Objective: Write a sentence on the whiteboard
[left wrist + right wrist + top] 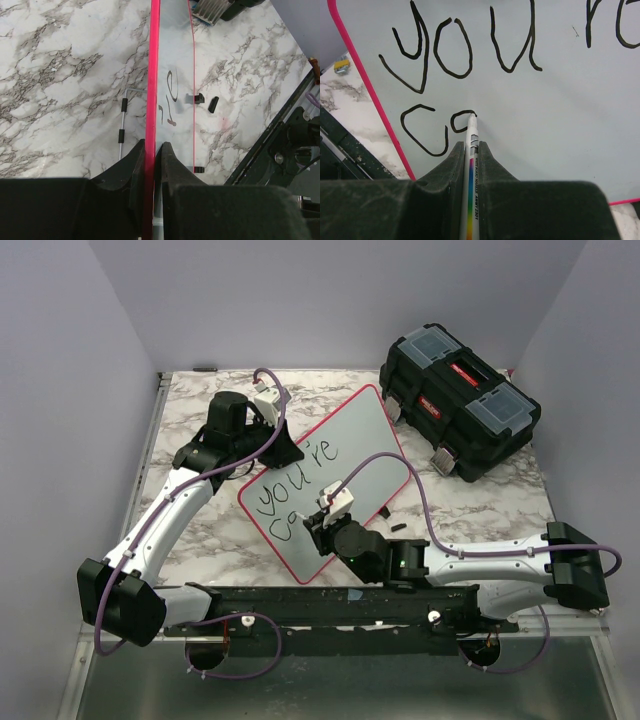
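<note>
top view alone: whiteboard (365, 435) set cornerwise on marble table (480, 505), black toolbox (460, 410) just beyond its far right edge. right wrist view alone: sentence (451, 50) in close detail, "you're" above unfinished "ca"; marker (472, 170) tip touching second letter. left wrist view alone: board's red rim seen edge-on. left gripper (152, 150) jaws pinch rim at board's far left edge. right gripper (470, 150) jaws clamp marker, over board's near part.

white arm links (165, 518), black joints (120, 600), purple cables (427, 505); left pincer (152, 145), right pincer (470, 146) matte black.
</note>
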Available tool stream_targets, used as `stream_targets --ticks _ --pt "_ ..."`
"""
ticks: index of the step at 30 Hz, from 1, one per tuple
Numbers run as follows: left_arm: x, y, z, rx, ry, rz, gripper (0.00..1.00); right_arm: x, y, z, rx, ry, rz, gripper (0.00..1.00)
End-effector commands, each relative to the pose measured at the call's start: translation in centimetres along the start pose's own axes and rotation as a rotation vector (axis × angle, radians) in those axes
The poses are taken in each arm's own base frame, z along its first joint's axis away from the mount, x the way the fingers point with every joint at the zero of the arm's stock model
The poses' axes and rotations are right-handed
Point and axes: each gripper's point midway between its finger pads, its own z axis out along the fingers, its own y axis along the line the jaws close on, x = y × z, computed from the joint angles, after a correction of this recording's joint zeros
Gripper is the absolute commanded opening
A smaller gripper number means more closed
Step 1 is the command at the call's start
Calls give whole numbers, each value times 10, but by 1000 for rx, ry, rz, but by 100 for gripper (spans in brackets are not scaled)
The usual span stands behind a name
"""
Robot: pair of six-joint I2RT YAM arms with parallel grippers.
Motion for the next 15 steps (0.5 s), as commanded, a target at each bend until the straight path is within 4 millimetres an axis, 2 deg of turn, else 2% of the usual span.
stream_targets --ticks 1,6,15 --pt "30 10 1 -54 95 57 0 12 -5 5 26 25 -7 1" --pt "30 10 2 -52 96 56 0 24 -8 1 24 56 -3 1" --pt "30 10 2 -52 97 55 0 34 -14 -6 26 80 12 1"
